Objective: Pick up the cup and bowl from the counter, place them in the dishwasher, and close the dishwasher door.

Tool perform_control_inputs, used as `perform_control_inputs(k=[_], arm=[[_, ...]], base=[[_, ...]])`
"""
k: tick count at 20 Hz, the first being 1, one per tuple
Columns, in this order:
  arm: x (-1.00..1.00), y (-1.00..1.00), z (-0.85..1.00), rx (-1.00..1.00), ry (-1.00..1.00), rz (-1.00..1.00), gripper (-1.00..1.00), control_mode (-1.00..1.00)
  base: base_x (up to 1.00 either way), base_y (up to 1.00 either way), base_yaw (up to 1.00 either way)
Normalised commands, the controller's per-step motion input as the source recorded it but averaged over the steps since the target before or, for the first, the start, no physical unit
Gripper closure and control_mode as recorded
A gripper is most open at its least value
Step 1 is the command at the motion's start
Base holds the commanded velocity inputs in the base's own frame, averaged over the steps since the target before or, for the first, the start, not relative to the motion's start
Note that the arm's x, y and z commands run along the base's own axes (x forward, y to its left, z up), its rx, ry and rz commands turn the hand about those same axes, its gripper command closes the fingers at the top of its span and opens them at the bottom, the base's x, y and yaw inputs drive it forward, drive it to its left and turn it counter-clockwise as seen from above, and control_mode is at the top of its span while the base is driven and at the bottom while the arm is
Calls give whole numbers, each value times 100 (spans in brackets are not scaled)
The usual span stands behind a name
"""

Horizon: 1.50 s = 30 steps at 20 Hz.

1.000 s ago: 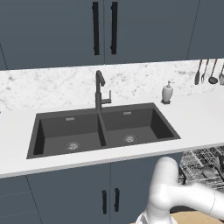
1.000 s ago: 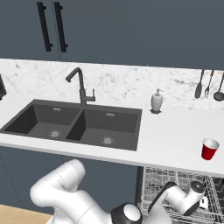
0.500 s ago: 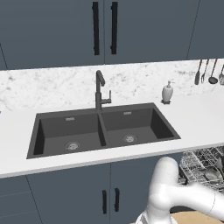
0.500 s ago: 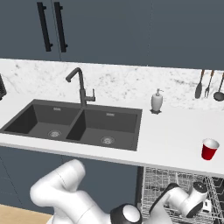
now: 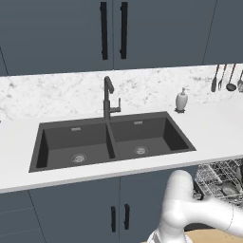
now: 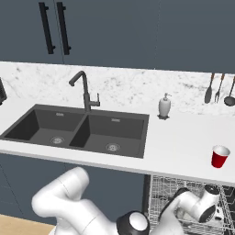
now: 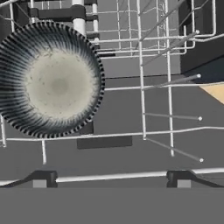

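Counter (image 6: 183, 147): long white worktop, which we log above and behind our pincer; a marbled backsplash runs along its far edge.

Cabinets (image 5: 71, 33): dark wall units with vertical black handles, high above the pincer.

Sink (image 6: 78, 131): dark double basin set in the counter, up and to the left of the pincer, with a black tap (image 6: 84, 89) standing behind its divider.

Dishwasher (image 6: 158, 202): under the counter to the right of the sink, standing open; our arm reaches down into it. We cannot make out its door in these views.

Rack (image 7: 153, 87): grey wire basket inside the dishwasher, directly ahead of the pincer, its upright prongs to the right of the bowl in the hand view.

Bowl (image 7: 50, 81): round, ribbed dark-and-white wall with a pale speckled inside, resting in the rack just ahead of the pincer and off to its left side in the hand view, apart from both fingertips.

Pincer (image 7: 111, 179): our two dark fingertips stand wide apart at the bottom of the hand view, with nothing between them.

Soap dispenser (image 6: 164, 106): pale bottle at the back of the counter, above and left of the pincer.

Cup (image 6: 220, 156): red, upright on the counter near its front edge, above the pincer and a little to its right.

Utensils (image 6: 219, 88): dark ladle and spoons hanging on the backsplash, well above the pincer.
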Motion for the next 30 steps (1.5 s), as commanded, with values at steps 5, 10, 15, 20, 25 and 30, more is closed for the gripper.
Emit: perform_control_inputs(k=[5,10,15,20,25,30], arm=[[-74,-37,100,22,-33,-2,-100,-100],[-59,-15,100,7,-27,-1,-100,-100],[-11,-5,100,-13,-15,-2,-100,-100],[2,21,100,-35,-11,0,-100,-100],[-2,36,100,-36,0,0,-100,-100],[3,48,100,-37,6,0,-100,-100]], base=[[0,0,0],[0,0,0],[0,0,0],[0,0,0],[0,0,0],[0,0,0]])
